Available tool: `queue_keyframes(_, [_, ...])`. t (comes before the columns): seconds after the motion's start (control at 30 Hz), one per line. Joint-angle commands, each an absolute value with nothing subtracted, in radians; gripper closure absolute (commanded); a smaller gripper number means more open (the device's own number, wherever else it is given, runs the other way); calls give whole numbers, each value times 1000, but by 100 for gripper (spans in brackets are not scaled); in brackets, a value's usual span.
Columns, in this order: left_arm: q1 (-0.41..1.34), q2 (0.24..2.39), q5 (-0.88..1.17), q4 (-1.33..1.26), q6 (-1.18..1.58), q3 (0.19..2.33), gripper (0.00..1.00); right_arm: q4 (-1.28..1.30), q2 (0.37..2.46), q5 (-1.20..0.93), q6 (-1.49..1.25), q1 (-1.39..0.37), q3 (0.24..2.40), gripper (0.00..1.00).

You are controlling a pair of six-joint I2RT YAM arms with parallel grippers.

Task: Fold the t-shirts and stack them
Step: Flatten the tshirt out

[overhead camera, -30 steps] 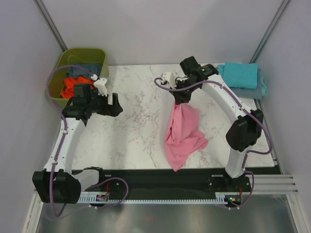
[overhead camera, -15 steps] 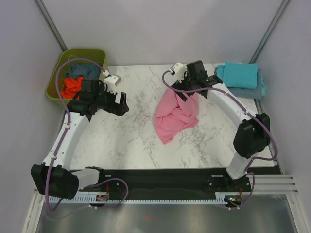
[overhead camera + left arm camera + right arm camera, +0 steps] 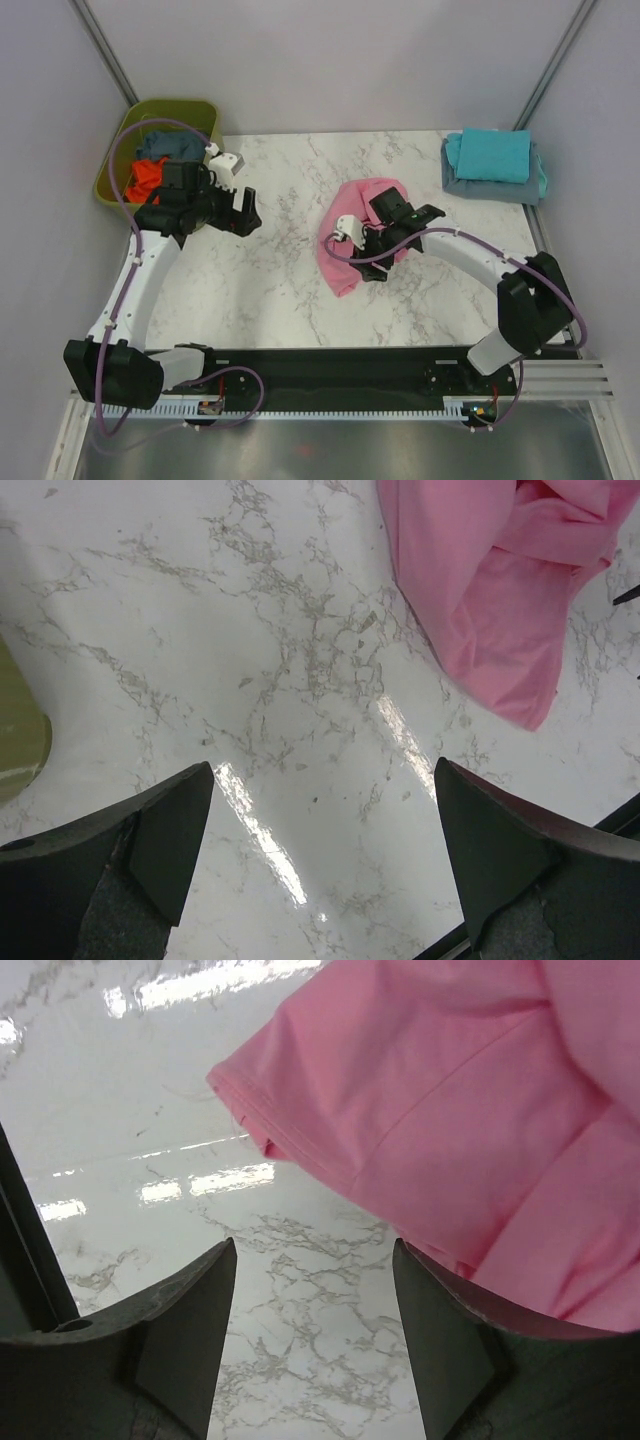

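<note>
Top view: the light pink t-shirt [image 3: 345,265] lies crumpled mid-worktop [image 3: 270,290]. Left wrist: the left pincer [image 3: 325,770] gapes wide and empty, shirt at 1 o'clock. Right wrist: the right pincer [image 3: 312,1248] is spread, gripping nothing, pink cloth at 1 o'clock.

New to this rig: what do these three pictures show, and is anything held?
Two robot arms stand at the near edge of a marble table, each ending in a two-finger gripper. One picture looks down from above; the other two are shot from the wrists. The left gripper and right gripper are both open, holding nothing. A crumpled pink t-shirt lies on the table close by the right gripper. Far right, a folded turquoise shirt rests on a slate blue one; the olive tub far left holds more clothes.
</note>
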State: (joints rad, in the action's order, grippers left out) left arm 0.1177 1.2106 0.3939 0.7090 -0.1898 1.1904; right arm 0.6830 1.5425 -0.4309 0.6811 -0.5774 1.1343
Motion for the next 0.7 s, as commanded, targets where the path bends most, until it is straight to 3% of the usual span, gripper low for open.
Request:
queue_keyframes(0.0, [100,1216,400,701,-225,1241,1,640,1612,-462,779,-592,1111,28])
queue_keyframes(0.4, [51,1212,400,701,-225,1216,1,559,1775,-423,770,-594,1189,27])
queue_keyframes(0.6, [35,1215,400,701,-225,1219,1,532,1824,-397,726,-600,1219,53])
queue_keyframes(0.67, [35,1218,400,701,-225,1223,1,535,1824,-397,727,-600,1224,56])
